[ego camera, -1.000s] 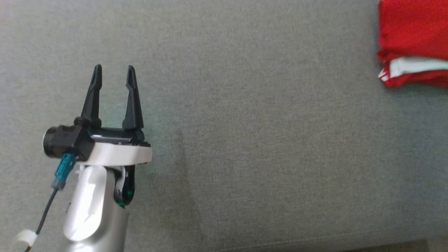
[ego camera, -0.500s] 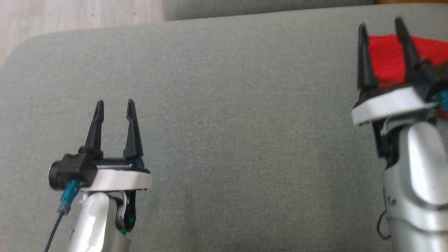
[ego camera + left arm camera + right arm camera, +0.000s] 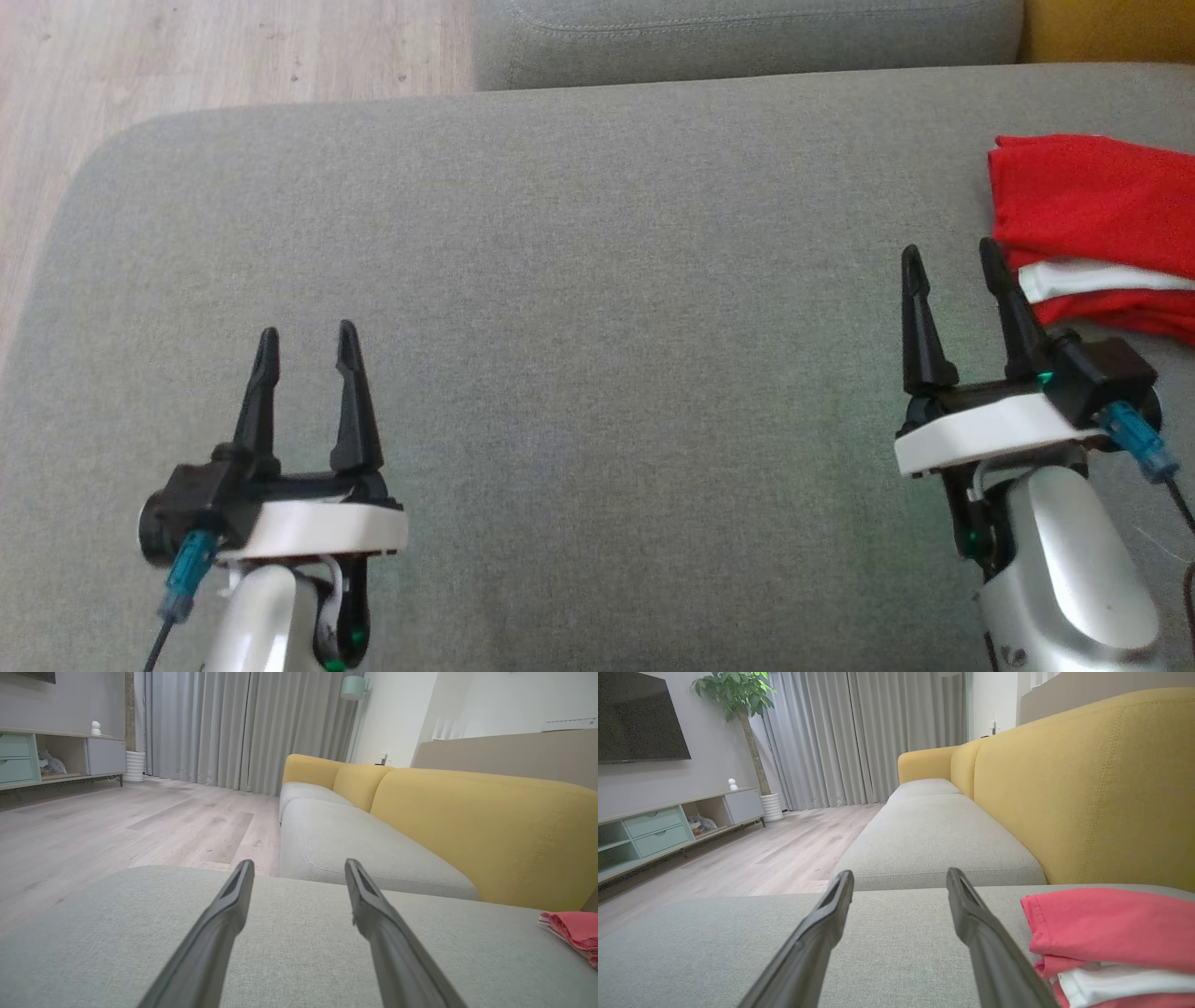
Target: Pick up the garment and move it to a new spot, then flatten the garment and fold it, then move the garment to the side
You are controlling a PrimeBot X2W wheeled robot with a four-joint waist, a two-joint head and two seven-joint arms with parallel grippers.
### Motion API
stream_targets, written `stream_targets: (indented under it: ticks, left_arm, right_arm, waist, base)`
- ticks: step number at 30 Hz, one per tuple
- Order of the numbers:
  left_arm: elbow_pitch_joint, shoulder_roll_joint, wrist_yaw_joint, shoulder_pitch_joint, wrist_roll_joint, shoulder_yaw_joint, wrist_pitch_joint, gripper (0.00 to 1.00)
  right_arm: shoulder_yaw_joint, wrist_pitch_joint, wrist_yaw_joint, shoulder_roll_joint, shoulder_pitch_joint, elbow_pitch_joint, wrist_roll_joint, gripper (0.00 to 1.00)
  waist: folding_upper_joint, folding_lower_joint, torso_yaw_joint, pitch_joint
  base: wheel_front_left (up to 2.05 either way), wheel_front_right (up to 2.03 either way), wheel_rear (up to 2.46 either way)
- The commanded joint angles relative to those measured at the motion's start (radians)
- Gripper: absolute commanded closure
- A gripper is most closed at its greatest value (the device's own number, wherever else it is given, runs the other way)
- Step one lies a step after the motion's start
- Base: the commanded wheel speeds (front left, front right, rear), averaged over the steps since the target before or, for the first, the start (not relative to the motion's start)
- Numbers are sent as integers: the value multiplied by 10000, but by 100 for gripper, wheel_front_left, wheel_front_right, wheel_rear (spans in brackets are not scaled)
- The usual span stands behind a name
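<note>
Folded red garment (image 3: 1092, 196) lies on a grey sofa cushion (image 3: 597, 280) just beside the right gripper (image 3: 949, 247); it and the left gripper (image 3: 308, 329) both stand spread wide, grasping nothing.

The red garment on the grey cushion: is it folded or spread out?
Folded. The red garment lies as a compact stack on the grey cushion; the right wrist view shows several layers at its edge, one white.

You get only part of the folded red garment (image 3: 1092, 196) at the right end of the grey cushion (image 3: 597, 280): the head view's edge cuts it off, hiding its far side.
</note>
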Motion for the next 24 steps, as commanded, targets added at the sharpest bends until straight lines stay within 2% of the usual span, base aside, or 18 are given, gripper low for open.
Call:
stream_targets:
  ticks: [1,15,24]
  left_arm:
    - [-384,77,120,-189,12,290,-51,0]
    - [-436,76,297,-59,-62,358,-51,0]
    - [-330,76,384,88,-617,449,-51,0]
  right_arm:
    - [295,-115,65,51,-314,-240,-3,0]
    - [524,-226,65,52,-234,5,211,0]
    - [612,-257,65,52,-150,104,319,0]
  waist:
    - [-1,1,-12,-24]
    - [-1,1,-142,-153]
    - [-1,1,-173,-267]
  base:
    - [0,0,0]
    - [0,0,0]
    - [0,0,0]
